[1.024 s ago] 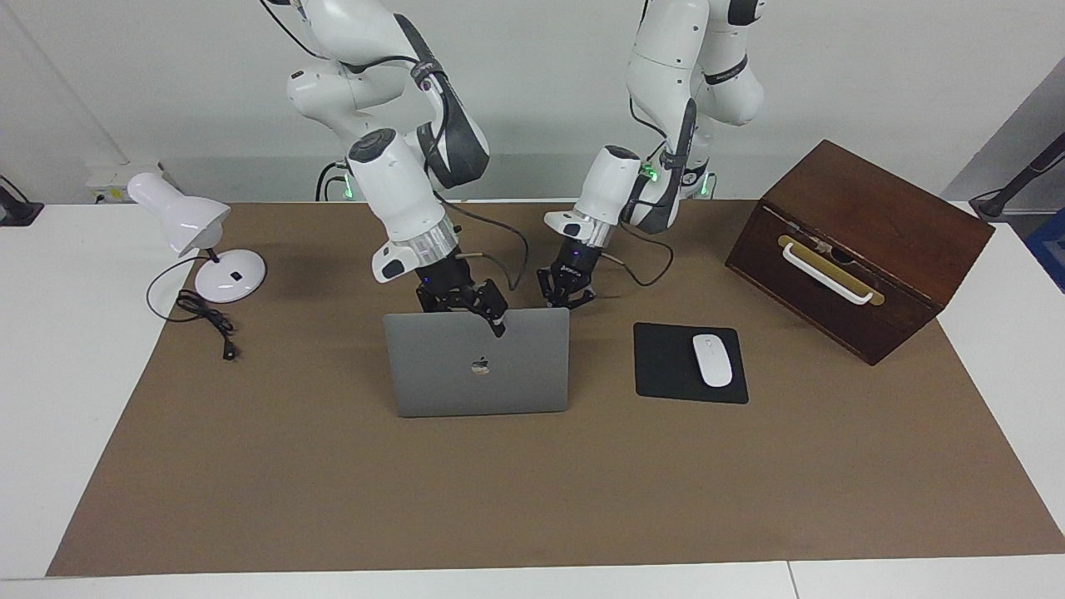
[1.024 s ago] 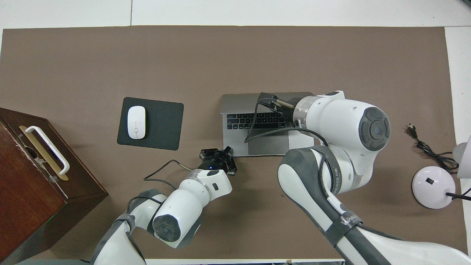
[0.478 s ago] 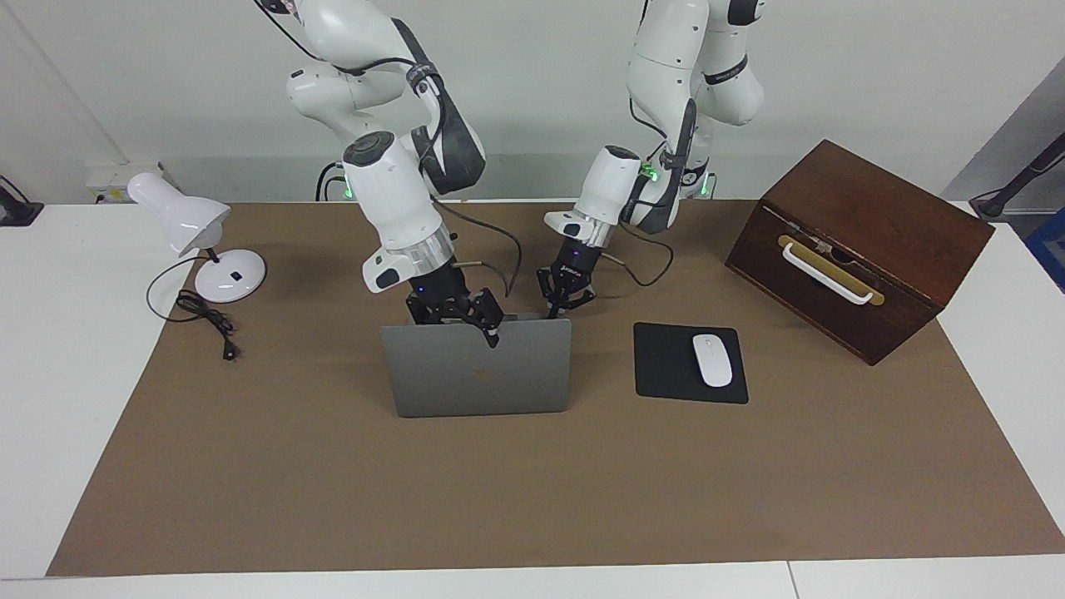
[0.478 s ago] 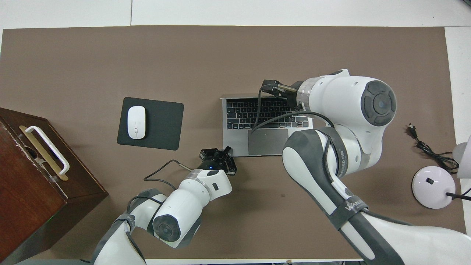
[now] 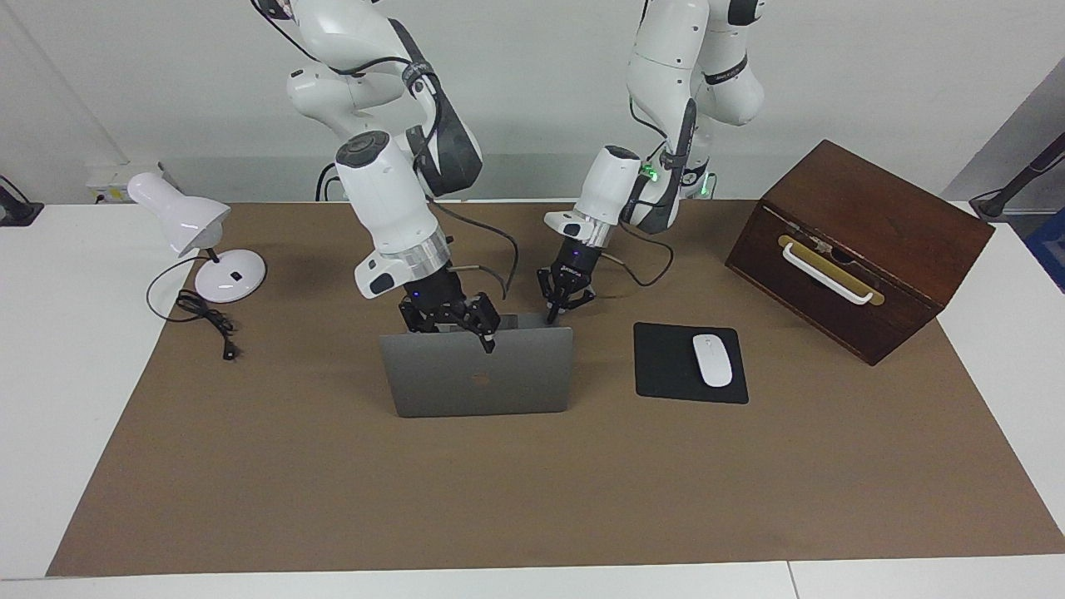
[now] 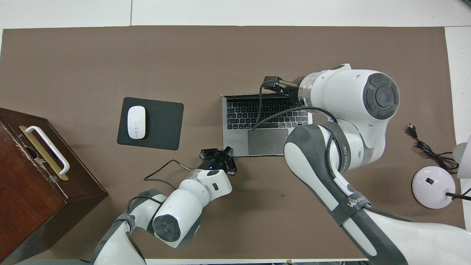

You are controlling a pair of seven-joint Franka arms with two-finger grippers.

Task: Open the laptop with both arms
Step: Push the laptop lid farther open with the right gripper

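Wide open at the raised lid's top edge of the thin silver-grey laptop (image 5: 478,374), the right gripper (image 5: 484,331) works across its long axis, while the left gripper (image 5: 559,309), fingertips pressed together, pins the base corner nearest it.

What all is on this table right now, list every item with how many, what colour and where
thin silver-grey laptop: one, open, mid-mat
black mouse pad: one, beside laptop, toward left arm's end
white mouse: one, on the pad
dark brown wooden box: one, white handle, left arm's end
white desk lamp: one, black cord, right arm's end
brown mat: one, covering table
left gripper: black, shut, at laptop base's corner nearest the robots
right gripper: black, at lid's top edge
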